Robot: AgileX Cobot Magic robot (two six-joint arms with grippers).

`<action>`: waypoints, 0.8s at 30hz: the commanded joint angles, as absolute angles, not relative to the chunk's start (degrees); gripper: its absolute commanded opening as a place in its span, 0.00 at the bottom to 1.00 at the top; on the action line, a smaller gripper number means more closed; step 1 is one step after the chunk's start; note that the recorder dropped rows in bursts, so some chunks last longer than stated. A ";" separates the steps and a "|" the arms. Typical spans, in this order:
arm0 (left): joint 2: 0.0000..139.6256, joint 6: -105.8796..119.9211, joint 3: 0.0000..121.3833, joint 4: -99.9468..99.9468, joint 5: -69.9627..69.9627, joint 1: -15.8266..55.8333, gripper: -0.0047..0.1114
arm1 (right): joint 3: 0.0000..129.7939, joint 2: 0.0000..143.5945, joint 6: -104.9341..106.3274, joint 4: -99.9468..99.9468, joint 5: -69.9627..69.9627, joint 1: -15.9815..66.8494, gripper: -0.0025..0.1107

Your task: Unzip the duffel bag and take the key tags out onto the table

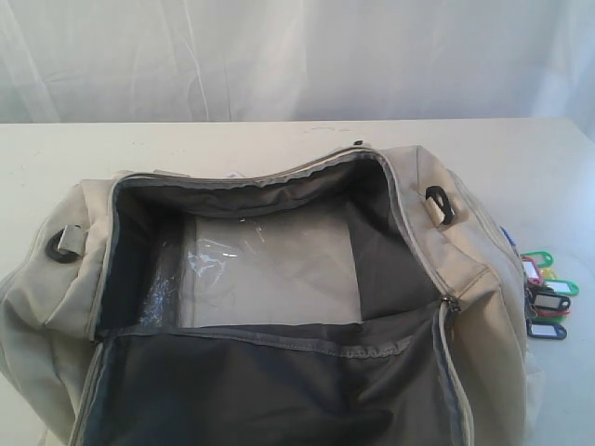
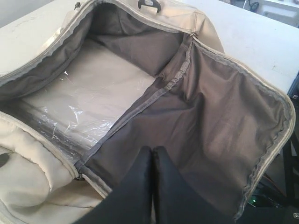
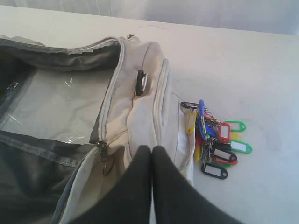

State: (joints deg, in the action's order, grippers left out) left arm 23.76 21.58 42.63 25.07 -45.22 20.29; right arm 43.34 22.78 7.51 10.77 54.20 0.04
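The beige duffel bag (image 1: 474, 307) lies unzipped on the white table (image 1: 279, 144), its dark grey lid flap (image 1: 270, 381) folded toward the camera. A clear plastic sheet (image 1: 270, 269) covers the bag's floor. The key tags (image 1: 547, 293) lie in a bunch on the table beside the bag's right end; in the right wrist view the key tags (image 3: 217, 142) touch the bag's wall (image 3: 145, 116). My left gripper (image 2: 153, 150) is nearly shut above the lid flap (image 2: 219, 116). My right gripper (image 3: 152, 149) is shut and empty over the bag's right end. Neither gripper shows in the exterior view.
A white curtain (image 1: 279, 56) hangs behind the table. Black D-rings sit at the bag's two ends, one D-ring (image 1: 61, 243) on the left and the other D-ring (image 1: 439, 203) on the right. A zipper pull (image 3: 102, 150) rests at the opening's near right corner.
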 commanded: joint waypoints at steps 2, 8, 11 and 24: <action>21.10 21.39 42.67 25.64 -44.97 11.68 0.04 | 43.05 22.38 7.06 10.90 53.66 0.00 0.02; 14.88 21.39 42.67 25.64 -44.97 2.29 0.04 | 43.05 22.38 7.06 10.90 53.52 0.00 0.02; 12.65 21.39 42.67 25.64 -44.97 -0.45 0.04 | 43.05 22.38 7.06 10.90 53.52 0.00 0.02; 6.80 21.42 42.67 27.62 -43.50 -0.56 0.04 | 43.05 22.38 7.06 10.90 53.52 0.00 0.02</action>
State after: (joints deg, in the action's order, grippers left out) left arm 7.16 21.58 42.63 25.62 -44.54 -0.57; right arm 43.34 22.78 7.51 10.77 54.20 0.04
